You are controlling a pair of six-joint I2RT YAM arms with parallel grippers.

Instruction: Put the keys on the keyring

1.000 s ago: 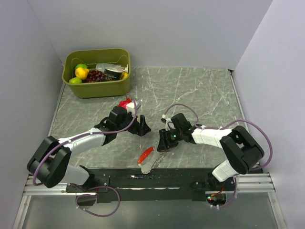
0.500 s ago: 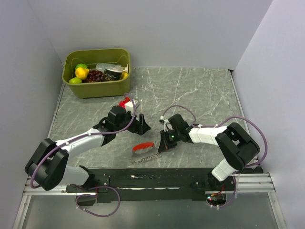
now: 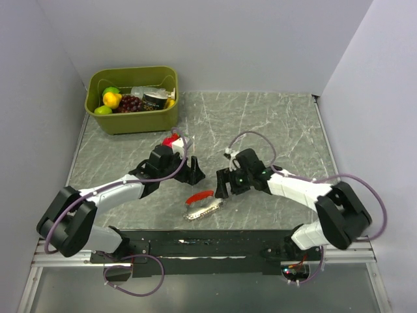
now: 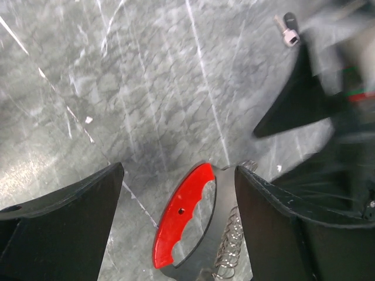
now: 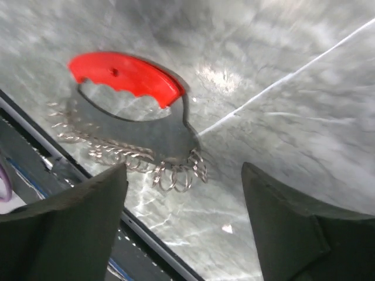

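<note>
Pale lilac walls (image 3: 228, 39) close in a grey-green marbled desk (image 3: 273, 124), with an olive-green bin (image 3: 140, 121) at its back left corner holding toy fruit and a dark can. Near the front edge, about midway across, the keyring (image 3: 202, 203) lies flat on the desk. Its curved red fob (image 3: 197, 197) sits on the far side and its silvery chain (image 3: 207, 210) on the near side, close to the dark rail where the arms are bolted. The left claw (image 3: 195, 173) hangs just behind the keyring. In the left wrist view its two dark fingers (image 4: 70, 222) stand wide apart and hold nothing, and the red fob shows low in the gap between them, with the wire coils of the chain beside it. The right claw (image 3: 223, 186) sits just to the right of the keyring, close to the end of the chain. It is also spread open and empty. The right wrist view looks down between its fingers (image 5: 287, 234) at the fob's scalloped inner edge, a flat grey metal part joined to it, and the small rings (image 5: 176, 174) of the chain. Whether either claw touches the keyring is unclear. A red strawberry toy (image 3: 171, 140) rests on the desk just behind the left arm's wrist.
</note>
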